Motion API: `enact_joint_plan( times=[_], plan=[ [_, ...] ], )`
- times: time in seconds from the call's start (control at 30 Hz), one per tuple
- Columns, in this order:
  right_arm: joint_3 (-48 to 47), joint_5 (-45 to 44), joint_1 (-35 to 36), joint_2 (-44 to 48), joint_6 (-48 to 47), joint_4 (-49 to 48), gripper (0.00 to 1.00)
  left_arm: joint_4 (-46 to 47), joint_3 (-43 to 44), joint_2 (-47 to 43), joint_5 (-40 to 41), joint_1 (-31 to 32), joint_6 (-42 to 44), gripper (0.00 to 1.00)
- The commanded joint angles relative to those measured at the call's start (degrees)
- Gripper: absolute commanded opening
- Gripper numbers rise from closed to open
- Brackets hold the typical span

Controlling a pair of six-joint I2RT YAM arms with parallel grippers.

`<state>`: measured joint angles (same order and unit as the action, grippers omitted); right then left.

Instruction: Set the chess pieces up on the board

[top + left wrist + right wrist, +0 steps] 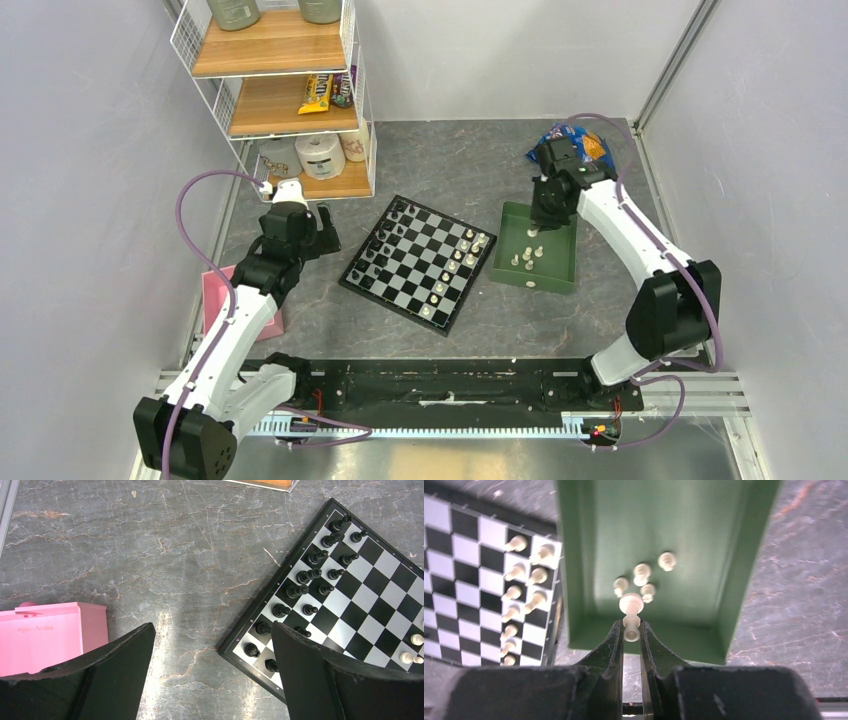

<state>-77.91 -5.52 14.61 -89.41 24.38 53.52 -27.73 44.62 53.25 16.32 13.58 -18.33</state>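
Grey tabletop [450,160]: right jaws pinch cream round-based piece [631,615]; left jaws wide, empty.

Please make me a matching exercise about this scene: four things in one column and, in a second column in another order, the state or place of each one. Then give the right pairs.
1. left gripper
2. right gripper
3. black pieces
4. tray

A. shut on a white piece
B. standing on the board
C. open, above bare table
D. holds loose white pieces

Pairs: 1-C, 2-A, 3-B, 4-D
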Motion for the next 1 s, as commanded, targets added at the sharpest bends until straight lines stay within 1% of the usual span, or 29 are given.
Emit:
enact_joint_plan(
  times=[0.0,0.13,0.33,0.73,0.97],
  plan=[
    [-4.5,2.7,8.2,0.0,0.4,-0.1,0.07,0.7,1.1,-0.3,-0.5,-0.2,0.6,0.94],
    [-6.5,3.2,15.0,-2.5,2.7,-0.9,0.07,0.7,0.9,-0.7,-0.5,-0.2,0.5,0.94],
    [-5.5,3.4,20.4,-6.0,4.8,-1.6,0.07,0.7,0.9,-0.9,-0.6,-0.2,0.5,0.94],
    [-4.5,3.9,25.9,-12.2,5.6,-3.8,0.07,0.7,0.9,-0.8,-0.4,-0.2,0.5,0.94],
    [-4.3,-0.5,26.3,-15.5,5.8,-4.4,0.08,0.7,0.9,-0.7,-0.3,-0.2,0.5,0.94]
  ],
)
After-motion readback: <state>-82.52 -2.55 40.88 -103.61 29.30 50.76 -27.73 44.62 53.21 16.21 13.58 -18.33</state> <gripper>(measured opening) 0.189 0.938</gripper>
